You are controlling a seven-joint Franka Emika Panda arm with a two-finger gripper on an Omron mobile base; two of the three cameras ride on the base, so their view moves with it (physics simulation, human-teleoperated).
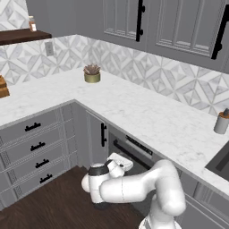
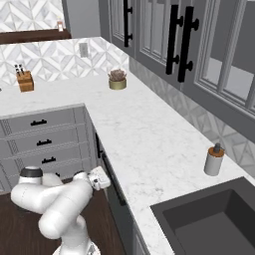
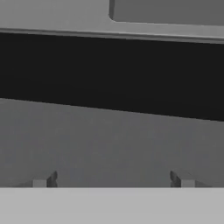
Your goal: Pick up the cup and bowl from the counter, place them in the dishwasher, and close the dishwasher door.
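White marble-look counter with faint grey veins runs in an L over grey cabinets. Built-in dishwasher with dark control strip sits under it, right of a narrow grey cabinet door with black bar handle; its flat grey door looks upright and shut, though the arm hides part of it. White arm is folded low in front, two-finger gripper right up against the door panel, fingertips spread wide apart, nothing between them. Grey drawer stack with black handles stands at left. Dark sink basin is at near right, grey soap dispenser with dark pump beside it. Olive plant pot sits at the far corner of the counter.
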